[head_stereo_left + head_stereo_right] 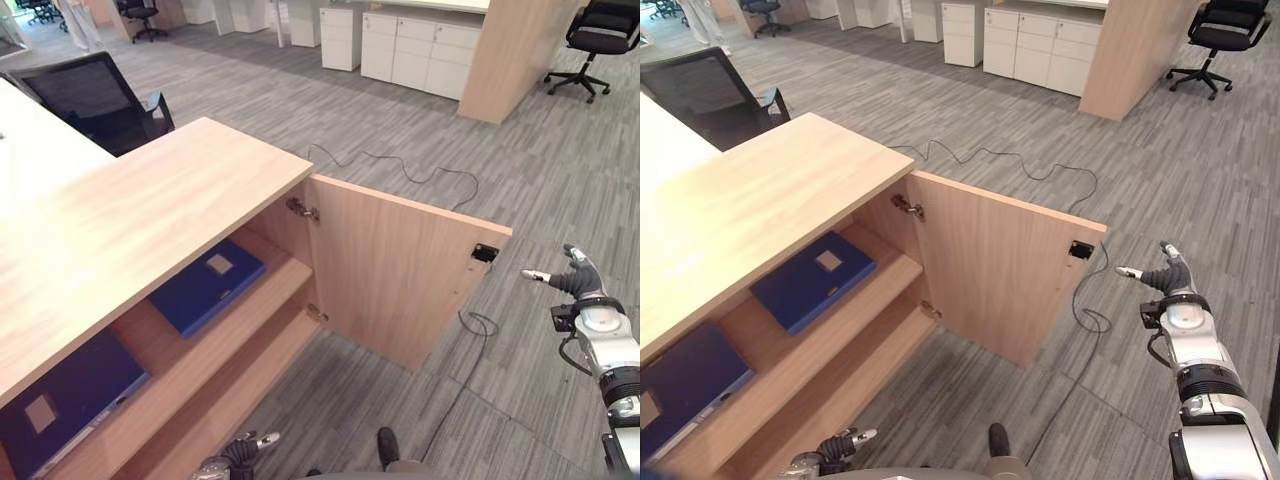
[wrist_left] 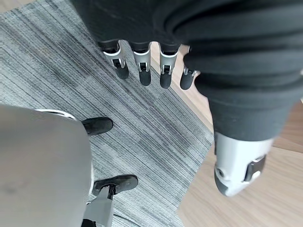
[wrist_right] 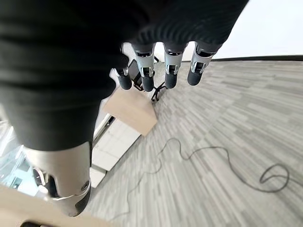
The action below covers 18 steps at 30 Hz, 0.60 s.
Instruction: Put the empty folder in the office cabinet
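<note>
We see the office cabinet (image 1: 200, 330) with its door (image 1: 400, 270) swung wide open and two blue folders already lying flat on its upper shelf (image 1: 215, 345): one folder (image 1: 208, 285) near the hinge side, the other folder (image 1: 62, 392) further along to the robot's left. Neither robot hand holds anything. The right robot hand (image 1: 1160, 276) hangs out in the open beyond the free edge of the door, its fingers relaxed and spread, and the left robot hand (image 2: 147, 66) is low down by the foot of the cabinet with fingers loosely extended over the carpet. We judge the placing done, so the remaining risk lies in closing up. If the right robot hand pushes the door from its edge rather than its face, the fingers could slip off or get caught between door and cabinet side. The folder near the hinge lies askew, and we cannot tell whether its corner overhangs the shelf front; if it does, the door could jam on it. The left robot hand sits close to the lower shelf edge (image 1: 250, 395) and might be struck by the swinging door.
</note>
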Tool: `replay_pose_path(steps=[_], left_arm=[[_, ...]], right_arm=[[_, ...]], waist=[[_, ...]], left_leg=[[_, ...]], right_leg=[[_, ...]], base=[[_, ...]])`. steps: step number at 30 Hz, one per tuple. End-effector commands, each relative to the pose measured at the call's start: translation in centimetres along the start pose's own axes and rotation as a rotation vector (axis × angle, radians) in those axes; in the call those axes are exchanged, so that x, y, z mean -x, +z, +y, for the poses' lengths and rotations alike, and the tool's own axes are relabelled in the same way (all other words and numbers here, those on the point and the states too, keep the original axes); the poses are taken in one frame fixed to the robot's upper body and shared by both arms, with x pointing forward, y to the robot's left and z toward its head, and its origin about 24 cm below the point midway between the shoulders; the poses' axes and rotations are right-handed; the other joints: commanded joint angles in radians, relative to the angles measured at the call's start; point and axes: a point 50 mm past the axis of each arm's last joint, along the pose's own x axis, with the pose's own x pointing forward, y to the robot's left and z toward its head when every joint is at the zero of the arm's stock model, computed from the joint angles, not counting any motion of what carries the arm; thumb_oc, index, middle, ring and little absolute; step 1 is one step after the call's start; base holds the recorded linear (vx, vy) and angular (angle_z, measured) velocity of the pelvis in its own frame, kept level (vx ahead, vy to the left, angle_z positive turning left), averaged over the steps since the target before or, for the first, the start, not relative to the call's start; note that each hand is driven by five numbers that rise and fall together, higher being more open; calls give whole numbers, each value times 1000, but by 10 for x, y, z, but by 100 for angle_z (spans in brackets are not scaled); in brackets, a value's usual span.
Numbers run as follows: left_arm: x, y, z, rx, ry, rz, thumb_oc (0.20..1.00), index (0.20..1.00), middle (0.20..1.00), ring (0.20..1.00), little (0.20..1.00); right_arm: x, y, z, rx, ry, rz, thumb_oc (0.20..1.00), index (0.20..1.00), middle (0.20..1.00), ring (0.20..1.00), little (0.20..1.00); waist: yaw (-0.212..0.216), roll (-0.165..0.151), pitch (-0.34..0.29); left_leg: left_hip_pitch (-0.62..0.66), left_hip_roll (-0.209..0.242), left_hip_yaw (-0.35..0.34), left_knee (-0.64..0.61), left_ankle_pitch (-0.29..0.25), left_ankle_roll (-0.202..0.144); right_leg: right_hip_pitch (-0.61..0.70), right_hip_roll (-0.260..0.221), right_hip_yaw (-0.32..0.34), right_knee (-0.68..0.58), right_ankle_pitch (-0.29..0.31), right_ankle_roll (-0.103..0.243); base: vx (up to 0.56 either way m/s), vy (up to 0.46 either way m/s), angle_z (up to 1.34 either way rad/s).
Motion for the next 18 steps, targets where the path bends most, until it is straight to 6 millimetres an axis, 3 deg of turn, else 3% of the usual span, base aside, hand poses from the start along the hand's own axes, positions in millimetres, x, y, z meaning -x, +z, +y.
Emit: replay_pose_path(steps=[1,4,11,12,18], left_arm=[[-1,3,4,-27,11,1,1000,1000,1000,1000,1000],[0,-2,4,-19,14,17,1000,1000,1000,1000,1000],[0,-8,-2,-7,1,35,1000,1000,1000,1000,1000],[0,-8,-2,-7,1,35,1000,1000,1000,1000,1000],[0,-11,-3,-15,-3,47,1000,1000,1000,1000,1000]], right_arm=[[-10,28,-12,-12,-19,-94,1000,1000,1000,1000,1000],[-12,38,2,-85,31,-124,1000,1000,1000,1000,1000],[-5,28,56,-266,199,-69,1000,1000,1000,1000,1000],[-5,28,56,-266,199,-69,1000,1000,1000,1000,1000],[7,13,102,-252,359,10,1000,1000,1000,1000,1000]], waist=[[38,-31,-44],[43,-33,-43],[53,-34,-45],[53,-34,-45],[60,-37,-45]], left_leg=[[-7,18,-72,48,-106,0],[-6,19,-74,44,-103,-2],[-4,19,-76,40,-101,-5],[-4,19,-76,40,-101,-5],[-2,18,-77,39,-98,-5]], right_leg=[[3,39,12,21,-48,28],[7,40,10,18,-49,26],[14,39,5,15,-51,22],[14,39,5,15,-51,22],[18,40,6,13,-52,19]], base=[[12,-3,6],[8,-1,3],[0,0,0],[0,0,0],[0,0,0]])
